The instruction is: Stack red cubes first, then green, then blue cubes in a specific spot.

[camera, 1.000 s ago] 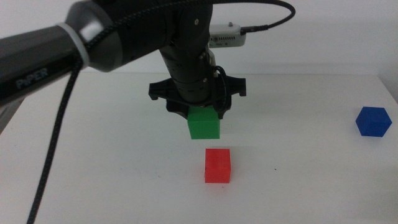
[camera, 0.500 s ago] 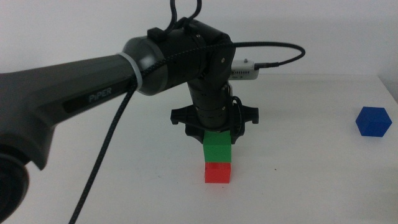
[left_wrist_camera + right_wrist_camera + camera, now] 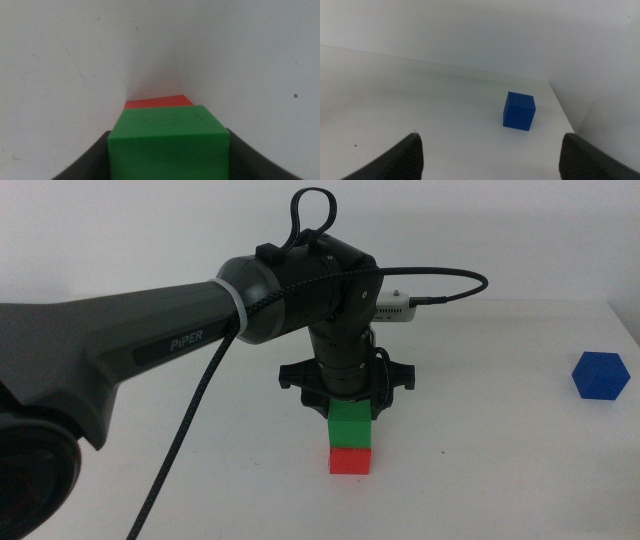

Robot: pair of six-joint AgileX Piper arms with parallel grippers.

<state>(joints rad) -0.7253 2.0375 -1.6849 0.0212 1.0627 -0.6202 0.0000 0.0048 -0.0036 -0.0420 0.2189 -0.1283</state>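
**A:** What is seen at the left and middle of the white table [image 3: 500, 480]?

**B:** A dark robot arm marked PiPER is seen reaching in from the left. Its left gripper [image 3: 349, 408] is pointed straight down over the middle of the table. Between the two dark jaws a small, plain, matte green cube [image 3: 351, 426] is clamped, the jaws being closed against its sides. The green cube is set squarely on top of a small, plain, matte red cube [image 3: 350, 461], which rests on the tabletop. In the left wrist view the green cube [image 3: 169, 145] fills the gap between the jaws, and only a strip of the red cube [image 3: 159, 102] is shown beyond it.

**A:** And further right?

**B:** A small, plain, matte dark blue cube [image 3: 600, 375] is seen alone near the right edge of the table, well apart from the stack. In the right wrist view the blue cube [image 3: 519, 111] is shown ahead of the right gripper [image 3: 490, 152], whose jaws are spread wide with nothing held. That gripper is not seen in the middle view.
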